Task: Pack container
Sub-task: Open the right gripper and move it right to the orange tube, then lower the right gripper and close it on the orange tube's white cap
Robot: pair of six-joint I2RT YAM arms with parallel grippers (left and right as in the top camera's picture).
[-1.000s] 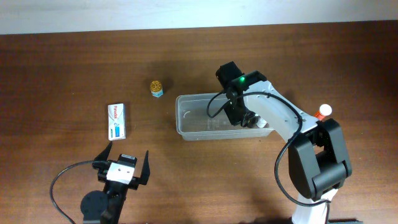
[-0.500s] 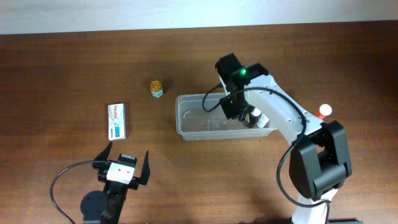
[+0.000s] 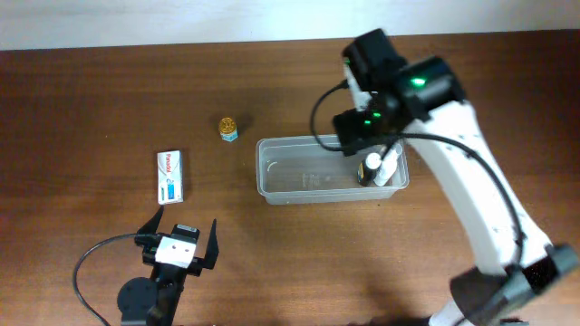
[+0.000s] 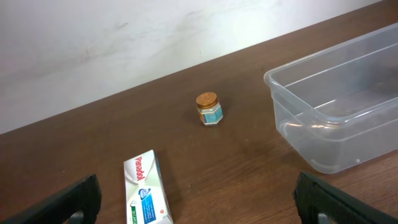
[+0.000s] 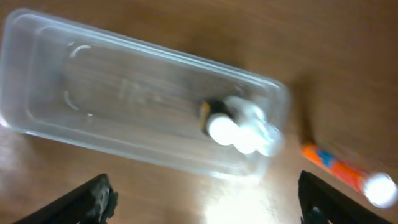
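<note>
The container (image 3: 304,174) is a clear shallow tub at mid-table, also seen in the left wrist view (image 4: 323,106) and the right wrist view (image 5: 124,93). At its right end lie a dark bottle with a white cap (image 3: 372,169) (image 5: 217,121) and a white bottle (image 3: 390,170) (image 5: 252,134). My right gripper (image 3: 370,127) (image 5: 208,205) hangs high above that end, open and holding nothing. My left gripper (image 3: 185,228) (image 4: 199,208) rests open near the front left, empty.
A small jar with a gold lid (image 3: 228,128) (image 4: 208,109) stands left of the tub. A white box with blue print (image 3: 170,175) (image 4: 147,193) lies further left. An orange and white tube (image 5: 339,168) lies right of the tub.
My right gripper has opened, left the tub's right end and risen up and away. The left arm has not moved.
</note>
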